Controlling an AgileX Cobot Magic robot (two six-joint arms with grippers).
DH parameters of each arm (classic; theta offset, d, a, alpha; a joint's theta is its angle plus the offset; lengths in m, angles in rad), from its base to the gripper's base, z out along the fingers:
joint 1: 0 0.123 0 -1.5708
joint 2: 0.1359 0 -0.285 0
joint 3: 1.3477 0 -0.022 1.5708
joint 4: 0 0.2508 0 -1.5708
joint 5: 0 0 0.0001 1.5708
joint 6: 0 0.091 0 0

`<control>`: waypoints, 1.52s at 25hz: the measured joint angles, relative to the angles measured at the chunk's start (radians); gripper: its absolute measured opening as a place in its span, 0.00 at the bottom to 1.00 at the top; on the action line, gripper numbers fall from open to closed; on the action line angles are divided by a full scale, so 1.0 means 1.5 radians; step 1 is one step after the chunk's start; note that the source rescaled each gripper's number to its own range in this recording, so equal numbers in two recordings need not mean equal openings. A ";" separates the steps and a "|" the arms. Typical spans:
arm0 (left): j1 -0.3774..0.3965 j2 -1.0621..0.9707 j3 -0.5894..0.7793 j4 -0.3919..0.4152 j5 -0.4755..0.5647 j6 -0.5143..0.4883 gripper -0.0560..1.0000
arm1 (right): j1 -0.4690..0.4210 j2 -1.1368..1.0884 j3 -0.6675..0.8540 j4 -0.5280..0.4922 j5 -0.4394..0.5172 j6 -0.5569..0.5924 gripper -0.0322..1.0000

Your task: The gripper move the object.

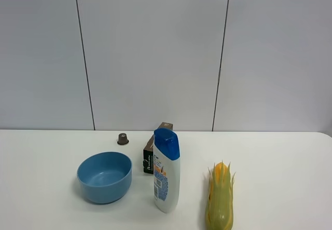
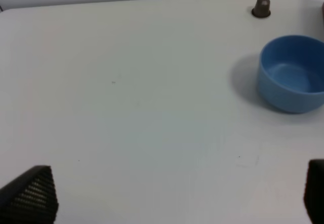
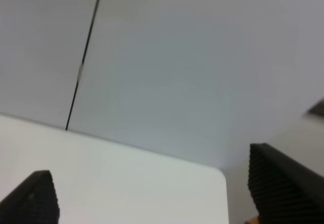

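The light-blue bowl (image 1: 104,176) stands upright and empty on the white table (image 1: 46,188), left of the shampoo bottle. It also shows in the left wrist view (image 2: 292,74), off to one side and well ahead of my left gripper (image 2: 177,196). That gripper is open and empty, with only its two dark fingertips (image 2: 30,196) showing over bare table. My right gripper (image 3: 162,193) is open and empty too. It faces the wall and a far corner of the table. Neither gripper shows in the exterior high view.
A white shampoo bottle with a blue cap (image 1: 166,170) stands right of the bowl. A dark box (image 1: 151,157) lies behind it. A yellow-green corn cob (image 1: 220,199) lies at the front right. A small brown capsule (image 1: 123,138) sits behind the bowl and shows in the left wrist view (image 2: 261,7).
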 joint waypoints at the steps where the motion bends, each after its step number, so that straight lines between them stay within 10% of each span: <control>1: 0.000 0.000 0.000 0.000 0.000 0.000 1.00 | 0.000 -0.023 0.030 0.000 0.000 0.012 0.77; 11: 0.000 0.000 0.000 0.000 0.000 0.000 1.00 | 0.000 -0.277 0.353 0.160 -0.002 0.042 0.77; 25: 0.000 0.000 0.000 0.000 0.000 0.000 1.00 | 0.000 -0.479 0.722 0.488 -0.114 -0.159 0.77; 38: 0.000 0.000 0.000 0.000 0.000 0.000 1.00 | 0.000 -0.482 0.736 0.497 -0.094 -0.057 0.90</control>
